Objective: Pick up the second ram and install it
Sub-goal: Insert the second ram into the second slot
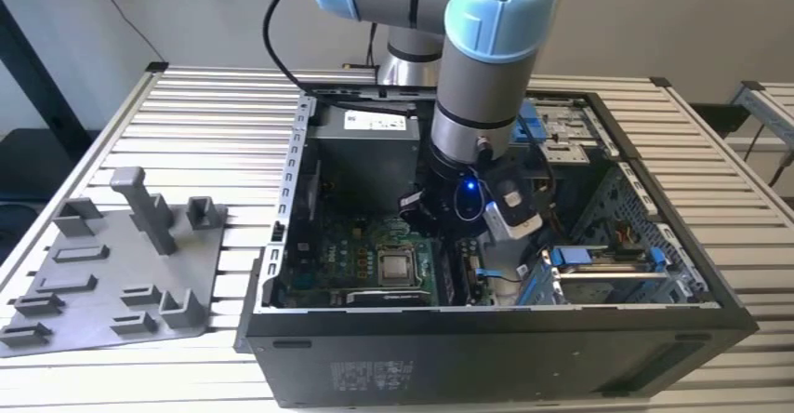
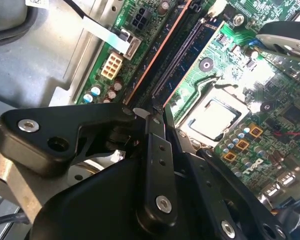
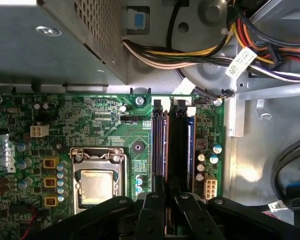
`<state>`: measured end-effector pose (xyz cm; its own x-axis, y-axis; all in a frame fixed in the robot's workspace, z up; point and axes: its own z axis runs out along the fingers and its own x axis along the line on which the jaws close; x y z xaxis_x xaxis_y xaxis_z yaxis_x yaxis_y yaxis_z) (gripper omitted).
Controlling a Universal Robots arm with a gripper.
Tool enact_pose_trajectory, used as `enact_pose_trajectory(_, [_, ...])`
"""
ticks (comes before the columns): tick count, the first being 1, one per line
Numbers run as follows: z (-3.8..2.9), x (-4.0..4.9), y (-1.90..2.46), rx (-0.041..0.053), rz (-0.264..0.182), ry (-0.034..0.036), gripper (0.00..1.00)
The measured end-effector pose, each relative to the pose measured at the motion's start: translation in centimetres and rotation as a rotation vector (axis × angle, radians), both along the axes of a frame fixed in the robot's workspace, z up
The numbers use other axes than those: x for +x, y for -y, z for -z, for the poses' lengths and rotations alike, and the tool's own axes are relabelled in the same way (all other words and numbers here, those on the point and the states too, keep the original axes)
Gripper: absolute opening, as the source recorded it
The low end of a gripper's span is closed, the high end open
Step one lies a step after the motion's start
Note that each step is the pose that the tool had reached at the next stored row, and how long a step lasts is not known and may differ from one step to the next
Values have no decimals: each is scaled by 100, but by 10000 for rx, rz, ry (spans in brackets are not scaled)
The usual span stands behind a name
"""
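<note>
My gripper point(image 1: 456, 234) is down inside the open computer case point(image 1: 496, 339), over the memory slots beside the processor socket point(image 3: 96, 186). In both wrist views its black fingers point(image 3: 157, 200) stand nearly together at the near end of the slots. The second ram point(image 3: 162, 150) shows edge-on as a thin dark strip with an orange line along it, standing in a slot and running away from the fingertips. The same strip point(image 2: 157, 55) crosses the green motherboard point(image 2: 270, 115) diagonally. My gripper point(image 2: 160, 110) looks shut on the strip's near end. A look-alike dark strip point(image 3: 182, 150) stands in the neighbouring slot.
A grey holder plate point(image 1: 112, 273) with a tall grey post point(image 1: 139, 204) lies on the slatted table at the exterior view's left. Bundled cables point(image 3: 190, 55) and the power supply box point(image 3: 55, 40) sit beyond the slots. A drive cage point(image 1: 608, 264) fills the case's right side.
</note>
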<state>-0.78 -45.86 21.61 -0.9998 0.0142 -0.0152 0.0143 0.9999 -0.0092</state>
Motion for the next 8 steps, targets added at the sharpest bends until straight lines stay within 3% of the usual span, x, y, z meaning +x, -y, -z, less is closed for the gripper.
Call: enact_pose_trajectory(8, [42, 0, -1, -5, 0, -8, 14])
